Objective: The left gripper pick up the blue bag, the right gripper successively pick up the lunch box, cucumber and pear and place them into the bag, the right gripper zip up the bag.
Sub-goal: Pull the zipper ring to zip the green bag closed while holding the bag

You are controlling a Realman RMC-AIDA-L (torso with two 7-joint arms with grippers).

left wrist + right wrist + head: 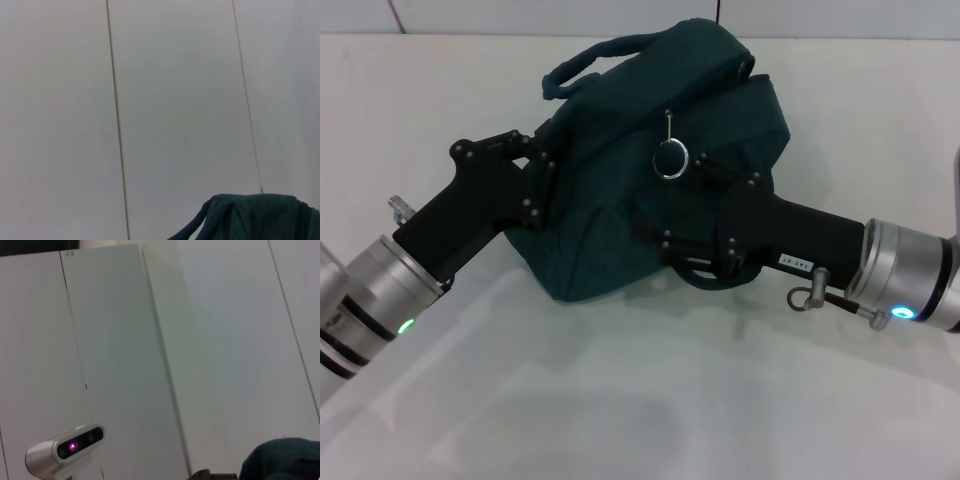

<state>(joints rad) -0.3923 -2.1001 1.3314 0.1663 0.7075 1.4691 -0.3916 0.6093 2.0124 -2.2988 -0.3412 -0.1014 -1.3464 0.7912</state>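
Blue bag (620, 200) standing on the white surface (620, 420), bunched and apparently closed, one handle at its far upper edge, the other hanging at the near side. Left gripper (542, 170) buried in the fabric at the bag's left flank, seemingly clamped on cloth, though fingertips hidden. Right gripper (695, 205) pressed against the bag's right side, just below the ring zip pull (671, 158); fingers spread, not pinched. No lunch box, cucumber or pear visible, so presumably already inside. Zipping stage, by the look of it, possibly finished. Next move: close the right gripper on the bag.

Head view alone gives both arms and the ring. Left wrist view: only a bag corner (260, 217) against a paneled wall (175, 100). Right wrist view: another bag scrap (282, 460), plus a small silver camera (65, 450) unseen elsewhere.
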